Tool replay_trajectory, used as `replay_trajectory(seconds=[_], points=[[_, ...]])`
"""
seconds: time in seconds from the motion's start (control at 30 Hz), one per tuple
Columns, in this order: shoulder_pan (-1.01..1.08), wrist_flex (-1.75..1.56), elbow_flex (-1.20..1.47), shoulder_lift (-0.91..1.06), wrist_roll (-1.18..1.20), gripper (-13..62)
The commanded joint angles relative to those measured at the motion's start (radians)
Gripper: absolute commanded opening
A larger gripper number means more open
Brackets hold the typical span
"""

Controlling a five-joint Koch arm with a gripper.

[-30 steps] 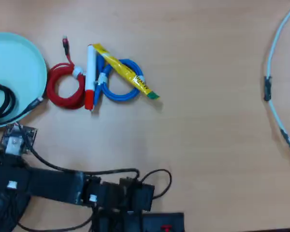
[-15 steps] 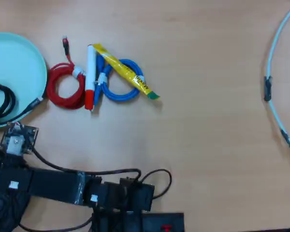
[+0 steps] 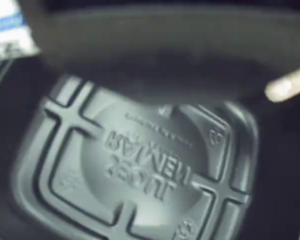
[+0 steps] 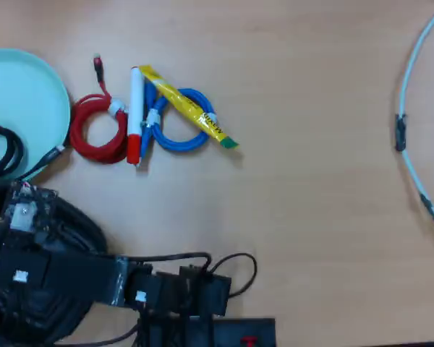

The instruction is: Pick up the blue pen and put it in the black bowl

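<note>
In the wrist view I look straight down into the black bowl (image 3: 140,165), whose ridged bottom with embossed lettering fills the picture. My gripper (image 3: 150,60) is a dark blurred band across the top, hanging over the bowl. A white barrel with blue print, the blue pen (image 3: 5,25), sticks out beside that band at the top left, held off the bowl's bottom. The overhead view shows the arm (image 4: 79,278) lying across the black bowl (image 4: 90,242) at the bottom left. There the wrist hides the fingers and the pen.
A light teal plate (image 4: 25,94) with a black cable sits at the left edge. Beside it lie a red cable coil (image 4: 94,134), a white marker with red cap (image 4: 135,108), a blue cable coil (image 4: 181,134) and a yellow tube (image 4: 184,108). A light blue cable (image 4: 412,94) curves along the right.
In the overhead view far more of the black bowl shows under the arm, its rim now bulging right of the wrist. The wrist has shifted slightly. The pile of things has not moved.
</note>
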Motion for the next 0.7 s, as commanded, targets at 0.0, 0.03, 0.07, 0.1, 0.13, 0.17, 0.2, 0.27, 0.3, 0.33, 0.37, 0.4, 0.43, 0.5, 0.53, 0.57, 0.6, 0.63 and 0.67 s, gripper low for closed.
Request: replay_trajectory(seconds=[0.0, 0.03, 0.07, 0.1, 0.13, 0.17, 0.2, 0.27, 0.3, 0.33, 0.37, 0.4, 0.43, 0.5, 0.53, 0.57, 0.6, 0.63, 0.67], points=[[0.0, 0.018, -0.087, 0.052, 0.017, -6.6], [0.0, 0.006, -0.087, 0.051, 0.017, -6.6], [-0.002, -0.014, -0.087, 0.043, 0.015, -6.6], [-0.003, -0.037, -0.087, 0.035, 0.015, -6.6], [-0.003, -0.06, -0.087, 0.029, 0.017, -6.6], [-0.005, -0.091, -0.087, 0.023, 0.015, -6.6], [-0.005, -0.124, -0.087, 0.017, 0.015, -6.6], [-0.003, -0.186, -0.086, -0.015, 0.014, -6.6], [-0.002, -0.209, -0.086, -0.044, 0.014, -6.6], [0.0, -0.23, -0.087, -0.077, 0.014, -6.6], [0.002, -0.252, -0.087, -0.107, 0.014, -6.6], [0.002, -0.279, -0.087, -0.135, 0.015, -6.6], [0.0, -0.314, -0.089, -0.156, 0.014, -6.6], [0.0, -0.376, -0.091, -0.192, 0.012, -6.6], [0.0, -0.397, -0.091, -0.212, 0.012, -6.6], [0.002, -0.411, -0.091, -0.229, 0.014, -6.6], [0.002, -0.42, -0.091, -0.249, 0.014, -6.6], [0.003, -0.428, -0.092, -0.265, 0.014, -6.6], [0.005, -0.436, -0.092, -0.282, 0.014, -6.6]])
